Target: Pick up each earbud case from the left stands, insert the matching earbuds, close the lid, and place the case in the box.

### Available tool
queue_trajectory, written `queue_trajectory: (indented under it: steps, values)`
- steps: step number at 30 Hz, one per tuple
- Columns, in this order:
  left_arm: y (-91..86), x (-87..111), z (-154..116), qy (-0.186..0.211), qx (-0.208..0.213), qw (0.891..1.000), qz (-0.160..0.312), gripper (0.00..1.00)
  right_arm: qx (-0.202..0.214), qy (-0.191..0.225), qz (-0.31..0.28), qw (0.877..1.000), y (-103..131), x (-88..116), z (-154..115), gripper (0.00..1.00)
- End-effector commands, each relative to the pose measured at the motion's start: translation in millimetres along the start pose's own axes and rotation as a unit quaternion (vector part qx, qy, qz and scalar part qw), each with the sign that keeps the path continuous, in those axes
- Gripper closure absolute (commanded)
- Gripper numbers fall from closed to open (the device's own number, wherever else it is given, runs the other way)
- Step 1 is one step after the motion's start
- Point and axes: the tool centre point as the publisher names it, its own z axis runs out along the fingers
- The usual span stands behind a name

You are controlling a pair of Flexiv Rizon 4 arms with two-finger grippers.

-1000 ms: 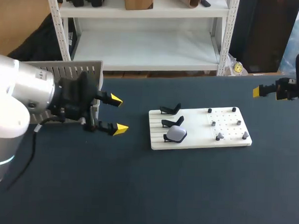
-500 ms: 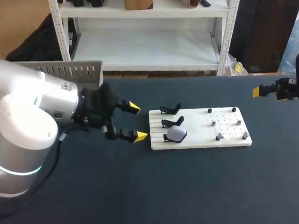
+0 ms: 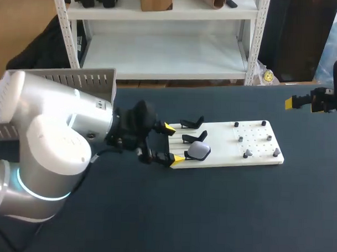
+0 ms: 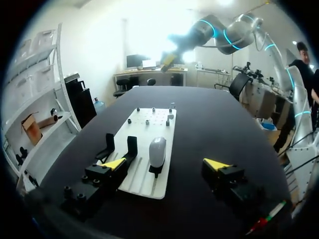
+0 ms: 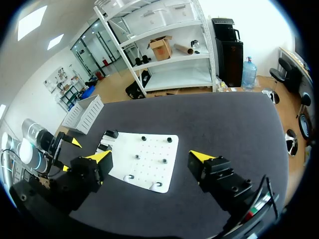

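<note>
Spread wide at mid-frame, the left hand (image 3: 174,143) could clip the white board (image 3: 226,142) and topple the earbud case (image 3: 198,151).

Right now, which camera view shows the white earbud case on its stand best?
The left wrist view: the earbud case stands upright on its stand, close ahead of the open left hand, nothing covering it. The head view shows it small, from above. In the right wrist view I cannot make it out.
</note>
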Motion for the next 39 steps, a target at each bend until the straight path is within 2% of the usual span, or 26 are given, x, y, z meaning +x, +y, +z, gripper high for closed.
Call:
queue_trajectory:
  steps: [1, 20, 29, 33, 35, 39]
  values:
    - [6.0, 0.7, 24, 0.004, -0.001, 1.0, 0.0, 0.0, 0.0, 0.0, 0.0, 1.0, 0, 0, 0, 0.0]
    - [19.9, 6.5, 57, 0.014, 0.021, 1.0, -0.003, 0.0, 0.0, 0.0, 0.0, 1.0, 0, 0, 0, 0.0]
    - [17.3, 4.8, 69, 0.009, 0.03, 0.999, -0.011, 0.0, 0.0, 0.0, 0.0, 1.0, 0, 0, 0, 0.0]
    - [17.1, 7.0, 71, 0.008, 0.031, 0.999, -0.014, 0.05, 0.0, 0.0, 0.0, 1.0, 0, 0, 0, 0.0]
    - [17.3, 8.2, 71, 0.007, 0.03, 0.999, -0.019, 0.14, 0.0, 0.0, 0.0, 1.0, 0, 0, 0, 0.0]
    - [17.2, 9.4, 71, 0.005, 0.031, 0.999, -0.024, 0.16, 0.0, 0.0, 0.0, 1.0, 0, 0, 0, 0.0]
